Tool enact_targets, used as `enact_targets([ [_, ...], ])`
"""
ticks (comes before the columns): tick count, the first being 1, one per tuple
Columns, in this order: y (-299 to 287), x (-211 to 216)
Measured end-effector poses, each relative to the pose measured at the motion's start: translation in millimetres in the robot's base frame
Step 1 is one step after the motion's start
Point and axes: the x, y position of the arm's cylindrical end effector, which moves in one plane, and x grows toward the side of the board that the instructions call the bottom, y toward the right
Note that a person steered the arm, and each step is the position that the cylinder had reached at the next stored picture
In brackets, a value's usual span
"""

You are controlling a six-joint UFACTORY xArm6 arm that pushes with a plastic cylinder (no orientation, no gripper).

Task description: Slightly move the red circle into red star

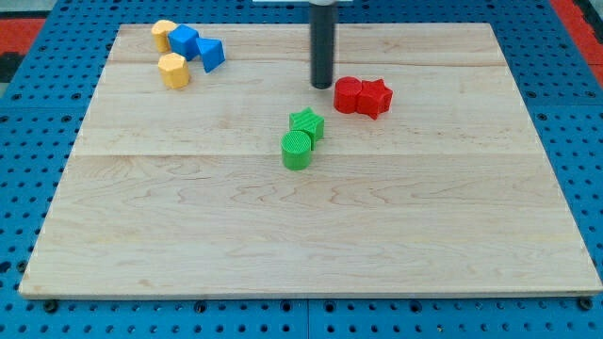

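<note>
A: Quick pass, near to far. Landmark is the red star.

B: Go. Nearest the view's bottom?

A: Bare board. Then the green circle, below and to the view's left of the red star, with the green star touching it, a bit nearer the red star.

B: Task blocks?

A: The red circle sits right on the red star's left side in the view. They look touching, no gap I can see.

B: So done?

A: My judgement: basically done. The circle is already against the star. At most a small nudge is left, if any.

B: Tip?

A: My tip is just to the view's left of the red circle, close, but I can't tell if it touches. No fingers on this rig, just a plain rod, so nothing opens or clamps.

B: Farther back?

A: Far to the view's left of the red star, up in the top corner: a yellow block, a blue block, another blue block, and a second yellow one farthest. Clustered, well apart from the reds.
</note>
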Motion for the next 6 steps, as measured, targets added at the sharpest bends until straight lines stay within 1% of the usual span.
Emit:
enact_targets([
  [1,29.2,35.8],
  [2,35.1,52.5],
  [3,-1.1,100.0],
  [4,32.5,141.1],
  [6,42.4,63.5],
])
